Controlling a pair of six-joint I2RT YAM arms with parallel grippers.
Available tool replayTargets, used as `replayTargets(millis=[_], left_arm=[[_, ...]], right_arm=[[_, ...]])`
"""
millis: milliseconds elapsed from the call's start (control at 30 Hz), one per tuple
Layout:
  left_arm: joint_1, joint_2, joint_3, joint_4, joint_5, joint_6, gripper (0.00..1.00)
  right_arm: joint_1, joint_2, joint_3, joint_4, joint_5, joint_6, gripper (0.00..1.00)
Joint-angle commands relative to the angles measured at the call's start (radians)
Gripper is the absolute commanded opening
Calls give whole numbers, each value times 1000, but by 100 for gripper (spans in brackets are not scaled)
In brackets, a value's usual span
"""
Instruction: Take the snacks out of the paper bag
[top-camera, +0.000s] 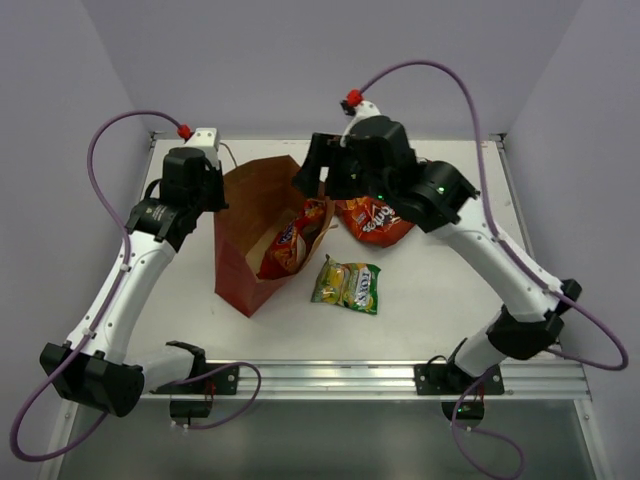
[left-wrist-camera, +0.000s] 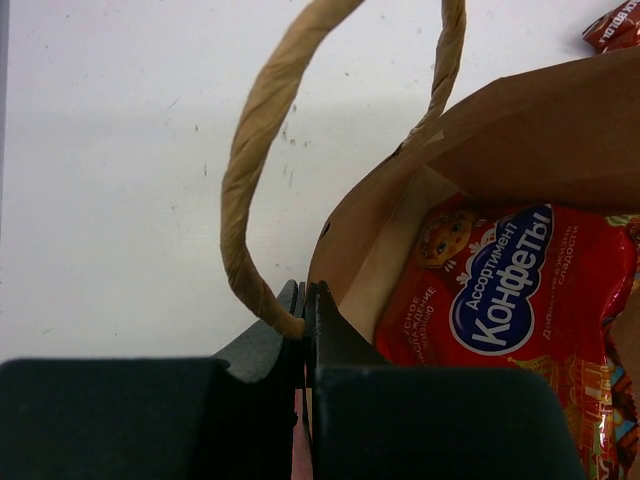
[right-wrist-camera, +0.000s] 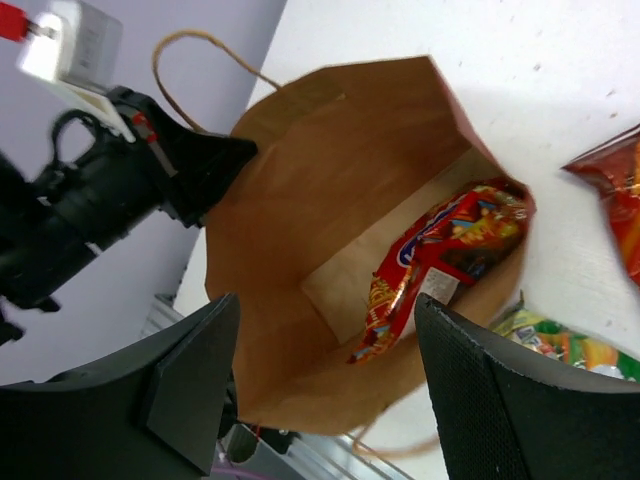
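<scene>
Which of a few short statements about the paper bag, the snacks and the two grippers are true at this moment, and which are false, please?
1. The left gripper is clamped on the rim of the paper bag. True.
2. The right gripper holds a snack. False: its jaws stand open and empty over the bag's mouth.
3. The green-yellow snack bag lies on the table, outside the paper bag. True.
4. The paper bag is empty. False: a red snack bag lies inside it.
5. The orange chip bag lies beside the left arm. False: it lies on the table under the right arm.
</scene>
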Motion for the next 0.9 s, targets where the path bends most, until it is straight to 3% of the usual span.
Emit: replayTargets(millis=[0, 233, 500, 733, 867], left_arm=[[9, -34, 16, 48, 10, 21, 0], [8, -53, 9, 44, 7, 17, 0], [8, -68, 1, 37, 5, 13, 0], [8, -71, 6, 34, 21, 2, 0], [8, -68, 7, 37, 30, -1, 0]], right_arm=[[33, 117, 69, -19, -13, -11, 74], [48, 292, 94, -87, 11, 55, 74], [65, 241, -191, -38, 72, 129, 73], [63, 233, -297, 20, 49, 157, 69], [63, 281, -273, 42, 26, 151, 63]])
